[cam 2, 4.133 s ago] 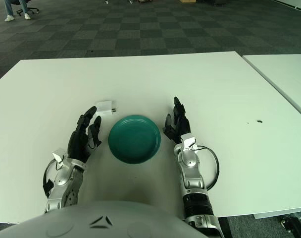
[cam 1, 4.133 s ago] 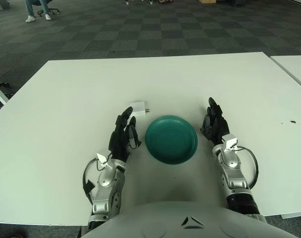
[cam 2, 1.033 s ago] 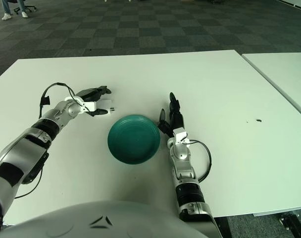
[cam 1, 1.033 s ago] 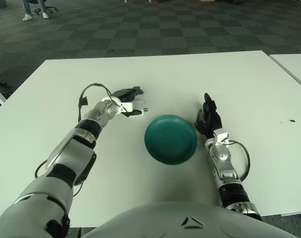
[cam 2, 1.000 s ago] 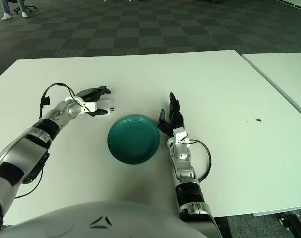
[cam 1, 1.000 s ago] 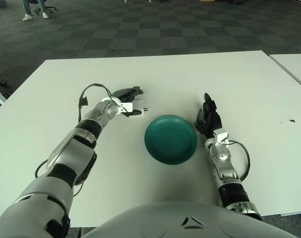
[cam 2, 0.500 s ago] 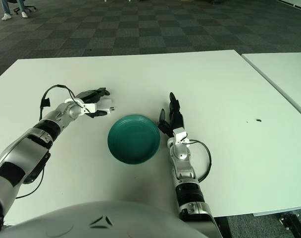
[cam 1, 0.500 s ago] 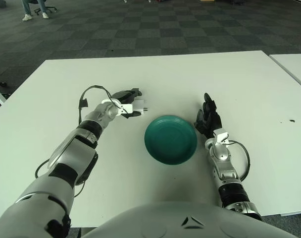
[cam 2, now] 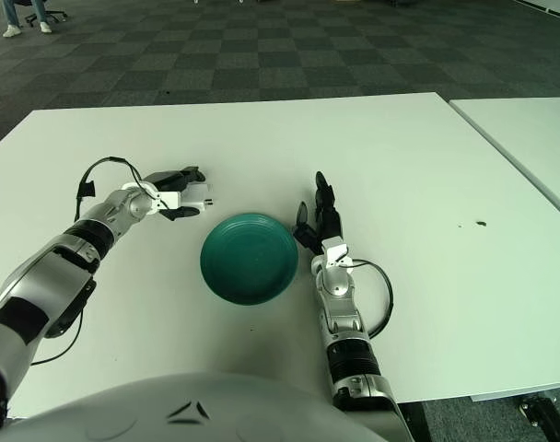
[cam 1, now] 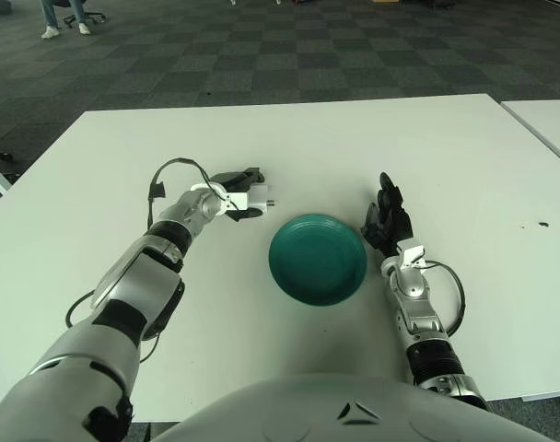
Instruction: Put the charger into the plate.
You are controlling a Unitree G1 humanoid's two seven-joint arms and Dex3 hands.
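On the white rectangular surface [cam 1: 151, 147] there is 1 small white plastic charger block [cam 1: 255, 195] with 2 metal prongs pointing toward the right edge, and 1 round dark teal plate [cam 1: 318, 259] lying nearer the front edge, around the middle of its width. The charger sits left of and slightly behind the plate, clearly apart from its rim, and is not yet in it. The left hand [cam 1: 232, 195] reaches out from the front-left, its dark fingers [cam 1: 247, 174] still open around the charger, the fingers above and the thumb below the block; whether the block is lifted off the surface or resting on it cannot be told. The right hand [cam 1: 387, 221] is parked just beside the plate's right rim, fingers relaxed and extended toward the far edge, holding nothing. The charger looks like a light, rigid, smooth-sided cube, so it probably needs little force but may slip or twist in a pinch; the broad flat faces of the body appear the best place to grip, keeping clear of the prongs. The plate seems hard and shallow, so a gentle low release would likely suit.
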